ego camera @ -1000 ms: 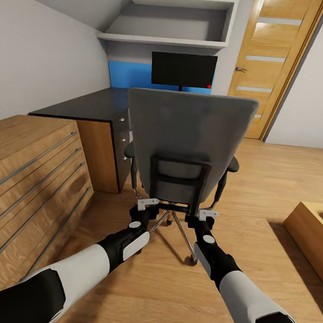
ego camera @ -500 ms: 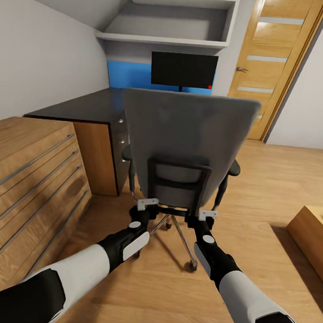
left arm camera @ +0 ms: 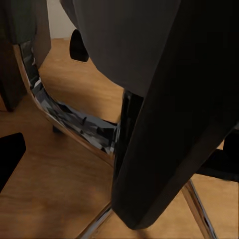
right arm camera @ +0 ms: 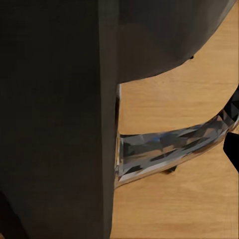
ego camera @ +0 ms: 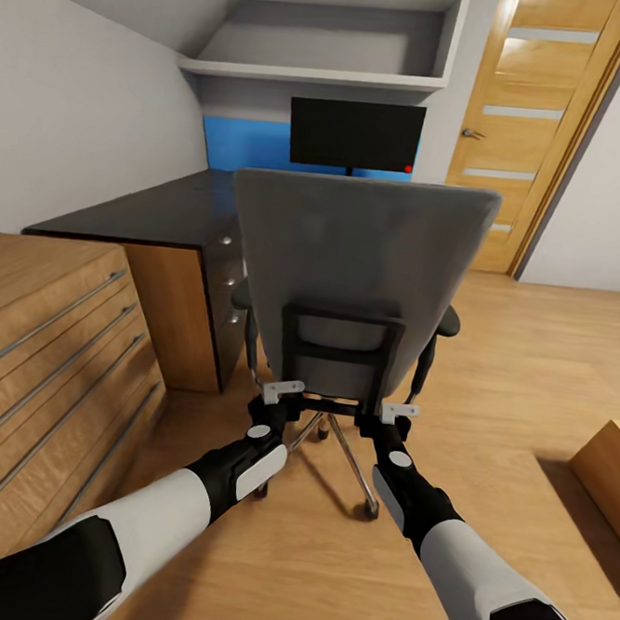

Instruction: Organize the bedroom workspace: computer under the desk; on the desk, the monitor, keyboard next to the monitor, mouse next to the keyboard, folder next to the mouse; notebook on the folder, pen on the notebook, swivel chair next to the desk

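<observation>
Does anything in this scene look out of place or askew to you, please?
Little stands out. The chair stands upright on its wheels, facing the desk, with both hands at its black back frame. The monitor sits upright on the desk. The chair's back hides its seat, so I cannot tell what lies there.

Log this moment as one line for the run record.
phase: at chair back | left gripper: at swivel chair back frame | right gripper: same frame | monitor: on desk | grip: cannot tell
</observation>
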